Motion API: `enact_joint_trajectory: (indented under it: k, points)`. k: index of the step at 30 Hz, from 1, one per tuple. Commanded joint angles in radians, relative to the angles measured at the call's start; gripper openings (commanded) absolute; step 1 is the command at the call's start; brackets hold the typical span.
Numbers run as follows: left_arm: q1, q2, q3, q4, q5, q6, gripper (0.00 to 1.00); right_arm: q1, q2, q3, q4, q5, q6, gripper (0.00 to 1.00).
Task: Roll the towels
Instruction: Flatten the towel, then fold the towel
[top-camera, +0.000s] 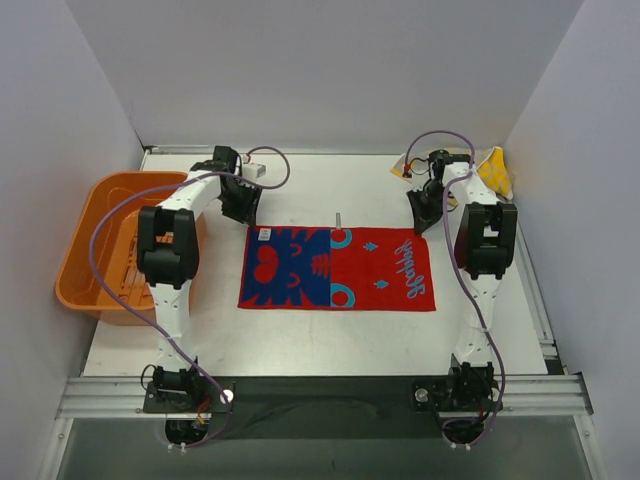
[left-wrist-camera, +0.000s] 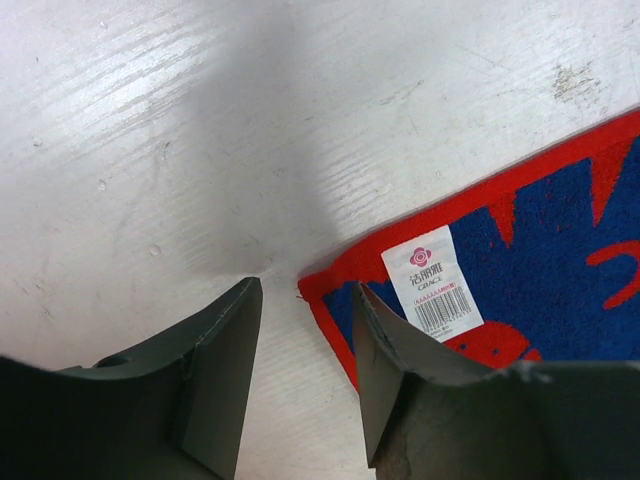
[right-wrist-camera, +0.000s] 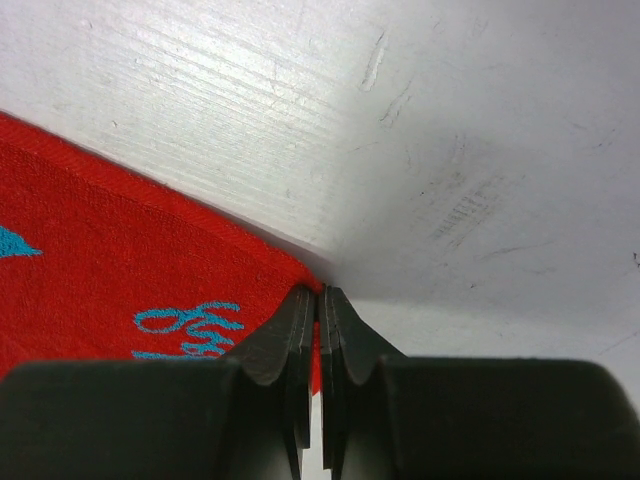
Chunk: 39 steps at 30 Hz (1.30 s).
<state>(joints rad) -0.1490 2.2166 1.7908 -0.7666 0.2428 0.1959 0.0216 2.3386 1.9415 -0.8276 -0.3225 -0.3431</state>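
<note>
Red-blue towel (top-camera: 337, 268) spread flat at the centre of the bench (top-camera: 300, 340), its long sides parallel to the near edge; the left half is blue with red shapes, the right half red with turquoise markings. A white label (left-wrist-camera: 432, 290) sits at its far left corner. Left pincer (left-wrist-camera: 305, 290) is released and stands at that corner, one finger (left-wrist-camera: 220, 370) over bare bench and the other (left-wrist-camera: 395, 370) over the red border beside the label. Right pincer (right-wrist-camera: 320, 295) is clenched at the towel's far right corner, with a sliver of red cloth showing between its fingers. Yellow towel (top-camera: 495, 170) lies crumpled in the far right corner of the bench, well apart from the first and behind the right arm. Orange tub (top-camera: 70, 262) stands at the left edge of the bench, beside the left arm.
</note>
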Motion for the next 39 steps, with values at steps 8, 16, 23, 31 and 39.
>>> enact_joint_trajectory:
  k: [8, 16, 23, 31, 39]
  points:
    - [-0.012, 0.011, 0.019, 0.018, 0.032, 0.025, 0.45, 0.008, -0.018, -0.009, -0.044, 0.014, -0.016, 0.0]
    - [-0.015, 0.006, -0.016, 0.016, 0.038, 0.034, 0.34, 0.008, -0.019, -0.01, -0.042, 0.013, -0.017, 0.0]
    - [-0.015, 0.012, -0.024, 0.007, 0.062, 0.04, 0.22, 0.009, -0.025, -0.021, -0.042, 0.005, -0.019, 0.0]
    - [-0.004, 0.034, 0.065, 0.003, 0.052, 0.03, 0.0, 0.006, -0.021, 0.046, -0.042, 0.022, -0.042, 0.0]
    - [0.006, -0.009, 0.094, 0.003, 0.087, 0.089, 0.0, -0.002, -0.048, 0.112, -0.039, 0.028, -0.069, 0.0]
